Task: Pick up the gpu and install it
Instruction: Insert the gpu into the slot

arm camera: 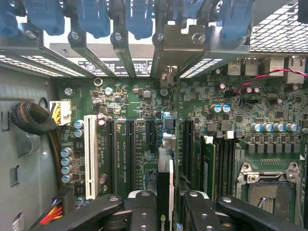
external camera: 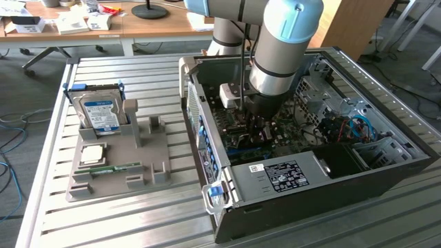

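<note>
gpu (arm camera: 164, 192) held edge-on over motherboard (arm camera: 139, 115)
gripper (arm camera: 166, 204) is clamped on it, inside the open pc case (external camera: 386, 170).

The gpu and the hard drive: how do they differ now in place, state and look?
The gpu is inside the computer case, over the motherboard; the hard drive stands outside, in the grey holder. The gpu is gripped between the jaws; nothing touches the hard drive. The gpu is dark and seen edge-on; the hard drive is silver with a blue label. Both are flat, rectangular parts.
</note>
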